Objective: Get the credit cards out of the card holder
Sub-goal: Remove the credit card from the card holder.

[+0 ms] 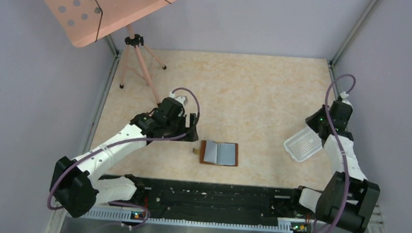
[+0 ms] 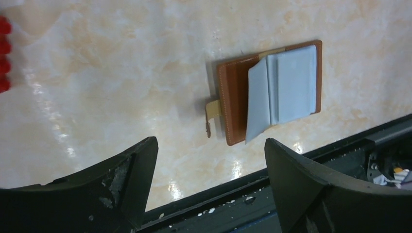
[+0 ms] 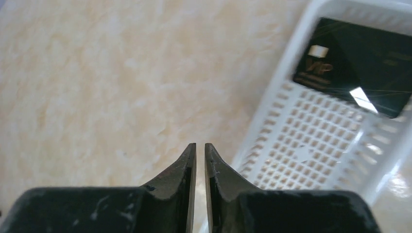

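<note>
Card holder (image 1: 219,153) lies open, lower ctr in top cam. Left gripper (image 2: 210,143) wide apart, empty. Only right-wrist cam shows black card (image 3: 359,63) in white tray (image 3: 311,141); right gripper (image 3: 200,145) nearly together, empty.

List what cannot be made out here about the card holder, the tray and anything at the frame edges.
1. Card holder: in the left wrist view, its blue-grey flap covers the pockets, and the top view is too small. Cards inside: cannot tell.
2. Black card in the tray: in the right wrist view, cut off by the right edge, print blurred.
3. Red object: in the left wrist view, cut off by the left edge; unidentifiable.
</note>
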`<state>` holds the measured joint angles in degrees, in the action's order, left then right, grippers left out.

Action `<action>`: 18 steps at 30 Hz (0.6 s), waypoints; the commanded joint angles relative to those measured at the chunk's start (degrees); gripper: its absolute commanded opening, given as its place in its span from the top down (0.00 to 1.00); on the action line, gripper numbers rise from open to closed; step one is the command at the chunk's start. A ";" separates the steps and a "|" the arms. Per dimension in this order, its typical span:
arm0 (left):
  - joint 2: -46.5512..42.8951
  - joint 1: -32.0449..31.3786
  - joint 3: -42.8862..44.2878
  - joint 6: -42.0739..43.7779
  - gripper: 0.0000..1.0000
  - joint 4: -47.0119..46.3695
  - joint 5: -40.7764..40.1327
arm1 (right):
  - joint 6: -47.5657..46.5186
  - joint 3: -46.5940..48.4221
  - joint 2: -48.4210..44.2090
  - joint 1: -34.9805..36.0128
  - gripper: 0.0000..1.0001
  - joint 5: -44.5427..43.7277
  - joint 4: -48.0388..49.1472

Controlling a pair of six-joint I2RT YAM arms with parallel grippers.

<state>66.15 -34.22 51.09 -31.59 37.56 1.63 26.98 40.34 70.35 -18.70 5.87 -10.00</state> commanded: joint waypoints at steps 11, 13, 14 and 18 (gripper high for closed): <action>9.43 -1.75 -4.67 -4.51 0.28 -19.38 22.28 | 15.29 -6.71 -10.22 36.96 0.68 6.33 3.19; 9.91 -2.86 -4.11 -5.51 0.31 -20.82 22.59 | 17.53 -8.26 -9.48 41.53 0.66 5.57 5.90; 10.14 -3.42 -3.87 -5.87 0.33 -21.43 22.43 | 18.64 -9.19 -9.05 43.55 0.65 5.53 7.27; 12.32 -5.18 -3.85 -7.76 0.39 -24.34 22.25 | 20.30 -12.40 -6.24 49.07 0.61 5.66 13.09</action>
<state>76.69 -38.09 46.13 -36.97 19.62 21.89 43.11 29.58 61.91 26.57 11.77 -5.04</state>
